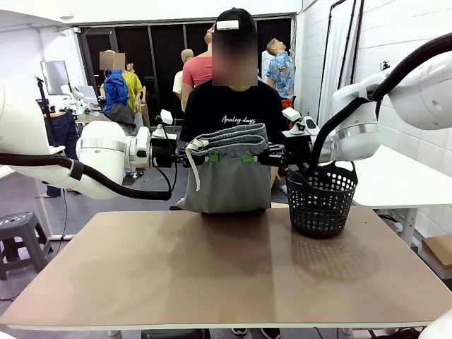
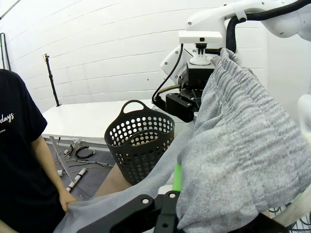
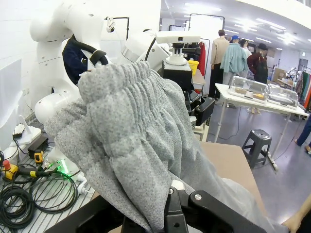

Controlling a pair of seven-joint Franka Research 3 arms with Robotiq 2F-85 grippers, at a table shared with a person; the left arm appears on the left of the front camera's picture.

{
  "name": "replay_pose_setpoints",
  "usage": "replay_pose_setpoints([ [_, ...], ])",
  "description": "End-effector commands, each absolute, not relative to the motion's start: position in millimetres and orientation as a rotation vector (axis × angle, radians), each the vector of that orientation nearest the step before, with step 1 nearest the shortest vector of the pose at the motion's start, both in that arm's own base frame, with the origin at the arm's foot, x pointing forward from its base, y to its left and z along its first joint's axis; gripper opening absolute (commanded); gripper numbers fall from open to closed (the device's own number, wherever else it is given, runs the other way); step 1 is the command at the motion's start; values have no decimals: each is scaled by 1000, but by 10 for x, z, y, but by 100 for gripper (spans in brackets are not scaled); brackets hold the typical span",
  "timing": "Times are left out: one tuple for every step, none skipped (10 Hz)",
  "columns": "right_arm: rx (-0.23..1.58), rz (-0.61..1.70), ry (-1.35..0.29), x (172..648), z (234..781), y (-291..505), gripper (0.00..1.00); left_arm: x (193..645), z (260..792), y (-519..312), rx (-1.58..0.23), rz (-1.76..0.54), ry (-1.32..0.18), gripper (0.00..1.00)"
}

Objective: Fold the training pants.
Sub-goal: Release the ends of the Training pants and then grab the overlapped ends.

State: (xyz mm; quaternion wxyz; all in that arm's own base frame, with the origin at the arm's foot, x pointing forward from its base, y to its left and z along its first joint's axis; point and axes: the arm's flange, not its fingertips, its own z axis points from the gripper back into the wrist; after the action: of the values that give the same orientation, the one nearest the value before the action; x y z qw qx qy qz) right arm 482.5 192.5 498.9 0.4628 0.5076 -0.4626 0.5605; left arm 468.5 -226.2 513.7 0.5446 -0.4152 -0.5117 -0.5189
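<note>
Centre frame in the front view, the training pants (image 1: pixel 229 180) hang above the table's (image 1: pixel 212 268) far edge. Their waistband is stretched between the left gripper (image 1: pixel 212 158) and the right gripper (image 1: pixel 248 158), each clamped on the fabric. A black basket (image 1: pixel 321 201) stands to the right. At the left wrist view's lower left, a person's hand (image 2: pixel 65 201) seems to hold the trailing cloth.
</note>
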Motion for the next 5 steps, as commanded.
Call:
replay_pose_setpoints([
  [1254, 1378, -1144, 4800, 4995, 1929, 0, 4654, 5150, -2263, -980, -1237, -1233, 0],
  [1254, 1378, -1144, 4800, 4995, 1929, 0, 4654, 5150, -2263, -980, -1237, -1233, 0],
  [1254, 1378, -1144, 4800, 4995, 1929, 0, 4654, 5150, -2263, -980, -1237, -1233, 0],
  [1254, 1378, -1144, 4800, 4995, 1929, 0, 4654, 5150, -2263, -980, -1237, -1233, 0],
  [1254, 1378, -1144, 4800, 4995, 1929, 0, 4654, 5150, -2263, -980, -1237, -1233, 0],
])
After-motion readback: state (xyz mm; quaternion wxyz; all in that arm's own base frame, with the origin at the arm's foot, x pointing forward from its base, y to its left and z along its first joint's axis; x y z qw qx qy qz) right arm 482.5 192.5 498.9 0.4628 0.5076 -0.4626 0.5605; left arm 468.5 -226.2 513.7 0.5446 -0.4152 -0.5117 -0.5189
